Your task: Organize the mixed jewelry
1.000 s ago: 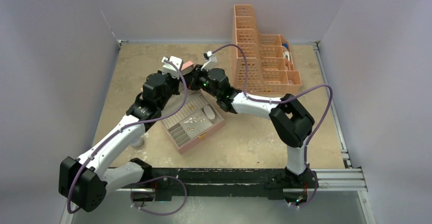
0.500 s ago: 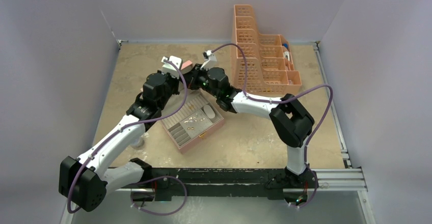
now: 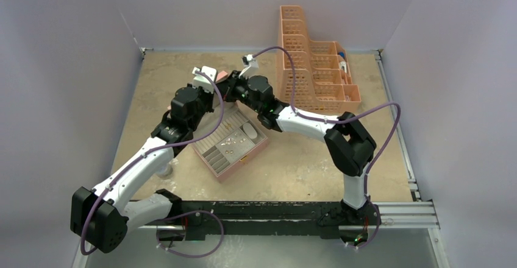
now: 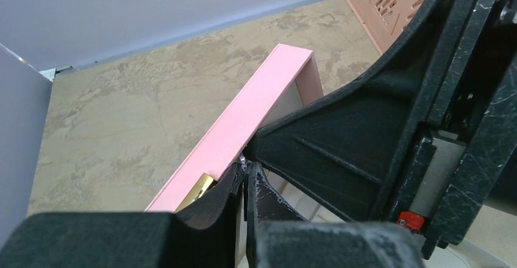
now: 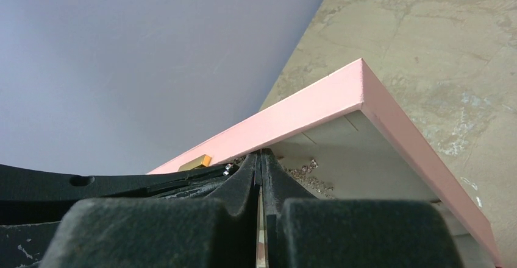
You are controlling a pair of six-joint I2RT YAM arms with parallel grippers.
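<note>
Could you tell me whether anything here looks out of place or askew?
Nothing spilled or damaged. The pink box sits skewed to the table edges, and silvery pieces lie heaped loosely in one compartment.

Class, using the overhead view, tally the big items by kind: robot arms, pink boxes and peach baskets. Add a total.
white-and-black robot arms: 2
pink open jewellery box: 1
peach lattice plastic basket: 1
Total: 4
</note>
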